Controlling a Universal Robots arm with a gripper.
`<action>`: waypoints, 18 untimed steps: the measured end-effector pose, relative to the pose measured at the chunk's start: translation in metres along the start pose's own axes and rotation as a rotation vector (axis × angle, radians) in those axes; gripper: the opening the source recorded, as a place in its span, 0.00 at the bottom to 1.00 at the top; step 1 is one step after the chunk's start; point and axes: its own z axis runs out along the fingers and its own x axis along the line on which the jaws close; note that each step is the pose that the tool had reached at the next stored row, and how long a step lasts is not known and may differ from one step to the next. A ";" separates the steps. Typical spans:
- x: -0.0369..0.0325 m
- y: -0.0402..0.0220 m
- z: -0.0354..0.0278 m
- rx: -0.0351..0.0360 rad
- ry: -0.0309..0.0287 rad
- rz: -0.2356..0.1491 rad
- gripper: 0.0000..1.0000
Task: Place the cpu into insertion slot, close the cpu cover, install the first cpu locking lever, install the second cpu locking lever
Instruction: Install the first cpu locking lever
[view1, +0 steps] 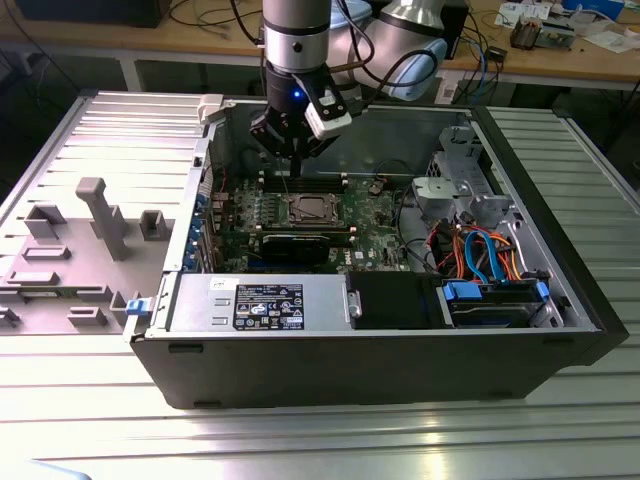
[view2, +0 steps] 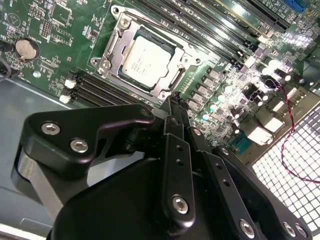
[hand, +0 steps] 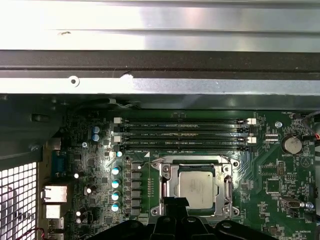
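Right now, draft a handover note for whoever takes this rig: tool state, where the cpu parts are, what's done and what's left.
Tool: shut, holding nothing, poised over the motherboard beside the socket.
cpu: seated in the insertion slot.
cpu cover: lying flat around the chip.
Done: cpu placed, cover closed.
Left: the two locking levers. I cannot tell whether either is latched.
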 end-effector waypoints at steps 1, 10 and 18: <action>0.0000 0.0000 0.0000 0.0000 0.0000 0.000 0.11; 0.0001 0.0000 0.0000 -0.0001 0.0000 0.000 0.11; 0.0145 0.0001 -0.0003 -0.0001 0.0000 0.000 0.11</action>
